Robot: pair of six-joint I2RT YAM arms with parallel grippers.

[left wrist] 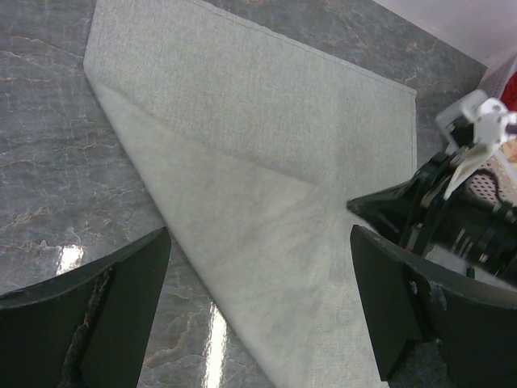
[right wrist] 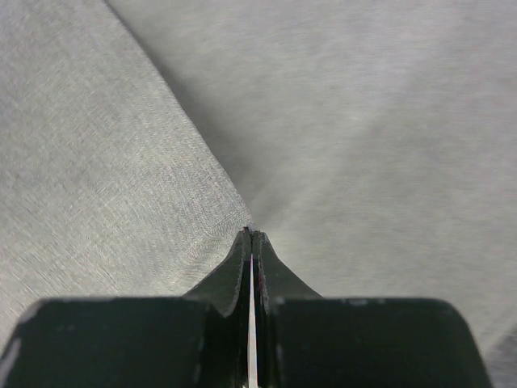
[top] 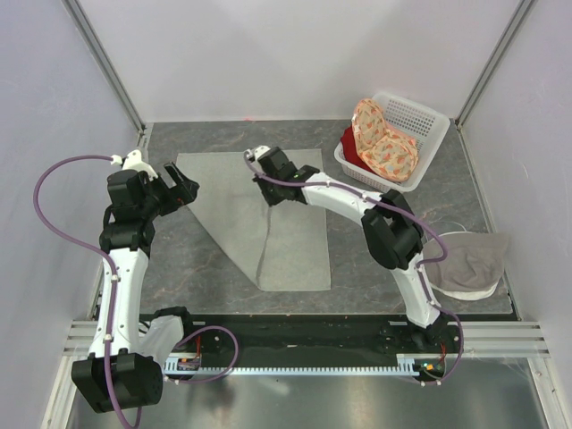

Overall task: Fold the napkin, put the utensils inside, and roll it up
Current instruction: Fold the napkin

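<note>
Marbled table (top: 197,268) bears napkin (top: 286,232), basket (top: 420,112), beige cloth (top: 469,259).

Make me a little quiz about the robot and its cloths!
1. True or false: the left claw is open.
2. Which claw pinches the sage-grey napkin? A: left. B: right.
3. Fill in: the orange floral cloth lies in the white ____.
Key: 1 true. 2 B, the right claw, shut on the napkin. 3 basket.
</note>
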